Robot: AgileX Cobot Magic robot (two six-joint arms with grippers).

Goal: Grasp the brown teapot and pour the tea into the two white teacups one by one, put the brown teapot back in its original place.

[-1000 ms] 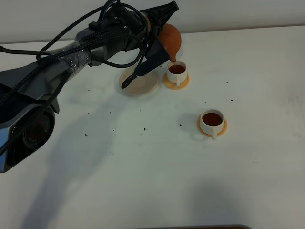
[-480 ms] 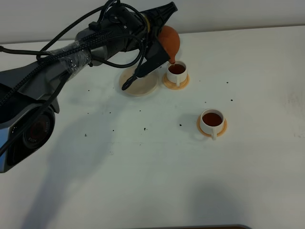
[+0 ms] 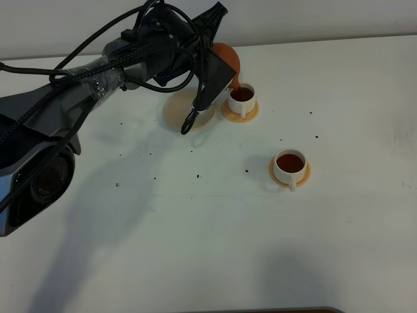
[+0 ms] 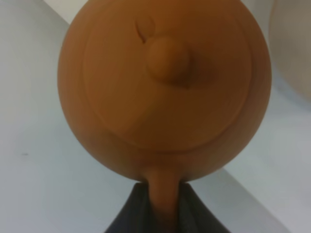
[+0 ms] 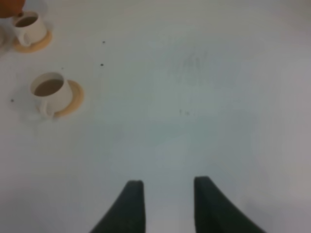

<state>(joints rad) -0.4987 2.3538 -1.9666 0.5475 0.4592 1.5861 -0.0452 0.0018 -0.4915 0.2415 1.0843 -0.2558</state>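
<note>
The brown teapot point(image 3: 229, 59) hangs above the table beside the far white teacup point(image 3: 242, 98), its spout just over the cup's rim. My left gripper point(image 3: 217, 65) is shut on the teapot's handle. The left wrist view is filled by the teapot point(image 4: 165, 87), with its handle pinched in my left gripper point(image 4: 163, 206). Both the far cup and the near white teacup point(image 3: 290, 163) hold dark tea and stand on orange saucers. The beige coaster point(image 3: 177, 112) lies partly under the arm. My right gripper point(image 5: 167, 196) hovers open over bare table, with the cups point(image 5: 47, 91) point(image 5: 28, 27) far off.
Small dark specks point(image 3: 196, 175) are scattered over the white table point(image 3: 195, 235). A cable loop point(image 3: 189, 122) dangles from the left arm over the coaster's edge. The table's back edge meets a pale wall point(image 3: 313, 16).
The teapot has tipped back toward level and drawn a little away from the far cup. The left wrist has turned and its cable loop has swung lower.
</note>
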